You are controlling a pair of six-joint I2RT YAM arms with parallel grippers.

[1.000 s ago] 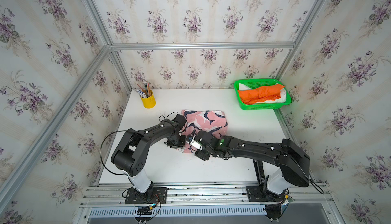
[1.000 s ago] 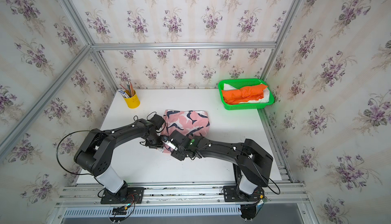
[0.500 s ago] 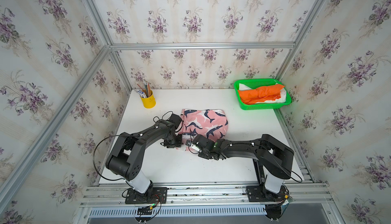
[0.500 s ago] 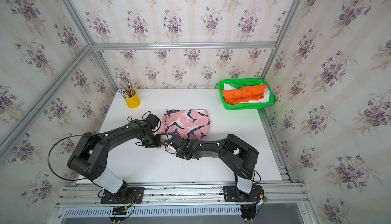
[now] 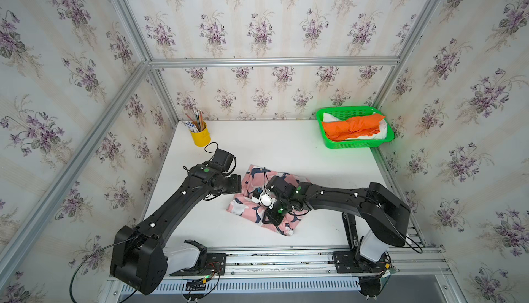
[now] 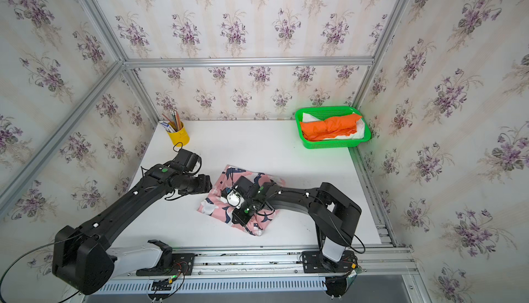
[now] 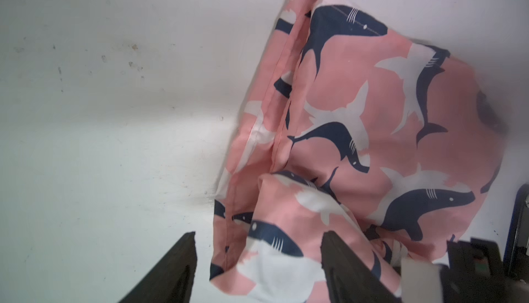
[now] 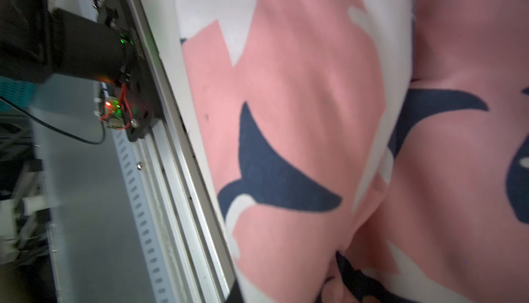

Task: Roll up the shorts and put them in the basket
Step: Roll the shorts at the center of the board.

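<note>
Matte black throughout: left arm (image 5: 177, 201), right arm (image 5: 337, 198), boxy links, rounded shoulder blocks. Green round stickers (image 5: 205, 169) near wrists. Small white tabs (image 5: 153, 225) along links. White base housings (image 5: 183, 255) on black plates (image 5: 213, 260). Thin black cables (image 5: 86, 258) looping from shoulders. Black camera box (image 5: 224, 158) on left wrist, cable curl above. On left gripper (image 7: 257, 233), flat dark fingers (image 7: 177, 267).

both arms reach inward; left gripper (image 7: 257, 261) gapes, right gripper (image 5: 274, 218) hides its jaws.
</note>
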